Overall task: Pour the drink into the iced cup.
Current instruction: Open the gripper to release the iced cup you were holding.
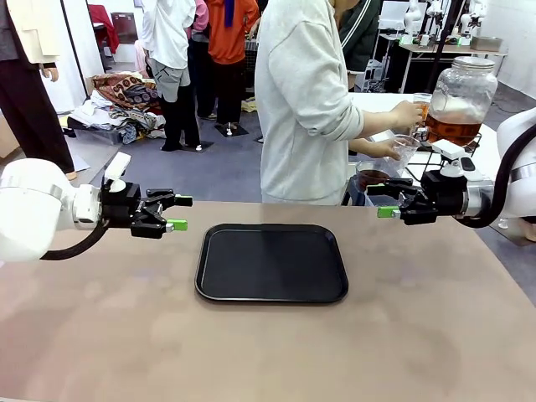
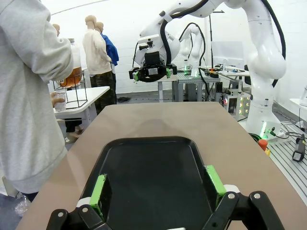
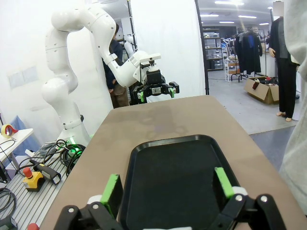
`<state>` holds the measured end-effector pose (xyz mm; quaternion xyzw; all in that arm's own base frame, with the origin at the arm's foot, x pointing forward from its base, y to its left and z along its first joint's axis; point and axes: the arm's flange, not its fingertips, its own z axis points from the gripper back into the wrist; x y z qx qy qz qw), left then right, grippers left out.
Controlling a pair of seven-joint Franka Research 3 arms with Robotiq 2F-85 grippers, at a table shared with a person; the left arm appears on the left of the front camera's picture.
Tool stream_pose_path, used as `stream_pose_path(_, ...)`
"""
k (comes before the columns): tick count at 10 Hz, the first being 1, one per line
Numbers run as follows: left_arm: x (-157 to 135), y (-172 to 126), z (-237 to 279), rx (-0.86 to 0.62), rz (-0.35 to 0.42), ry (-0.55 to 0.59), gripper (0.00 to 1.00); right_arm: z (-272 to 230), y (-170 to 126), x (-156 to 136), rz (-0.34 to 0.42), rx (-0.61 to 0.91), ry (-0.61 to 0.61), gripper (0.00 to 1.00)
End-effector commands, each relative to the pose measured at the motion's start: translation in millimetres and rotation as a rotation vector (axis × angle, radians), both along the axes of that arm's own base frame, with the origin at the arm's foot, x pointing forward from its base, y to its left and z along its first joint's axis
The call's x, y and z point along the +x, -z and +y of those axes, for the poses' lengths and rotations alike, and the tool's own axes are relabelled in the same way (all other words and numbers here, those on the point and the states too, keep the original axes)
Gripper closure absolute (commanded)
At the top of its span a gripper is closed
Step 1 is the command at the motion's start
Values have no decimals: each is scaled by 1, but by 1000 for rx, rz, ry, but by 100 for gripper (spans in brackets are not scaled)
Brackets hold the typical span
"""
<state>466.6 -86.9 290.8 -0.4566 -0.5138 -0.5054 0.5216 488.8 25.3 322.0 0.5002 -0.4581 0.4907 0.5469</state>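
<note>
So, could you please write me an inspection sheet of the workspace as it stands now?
Surface: brown table, a black tray at its middle, nothing on the tray.
Job's things: drink in the dispenser jar on a side table; a person holds a clear cup at its tap.
Clutter: nothing seen on the table.
Grippers: left gripper and right gripper open, empty, facing each other above the table.
Cables: bundles on the slotted metal platform by the left arm's base.
Surroundings: people standing beyond.

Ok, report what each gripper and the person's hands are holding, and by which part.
Left gripper and right gripper: open, holding nothing. The person's hand holds a clear cup by its side.
</note>
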Motion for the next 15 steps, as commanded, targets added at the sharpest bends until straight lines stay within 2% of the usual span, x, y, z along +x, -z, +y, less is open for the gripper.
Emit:
stream_pose_path(1,-1,-2,-1,-4,-2,3,0,1,-3,1,-4,-3,-2,0)
stream_pose_path(15,-1,-2,-1,-4,-2,3,0,1,-3,1,-4,-3,-2,0)
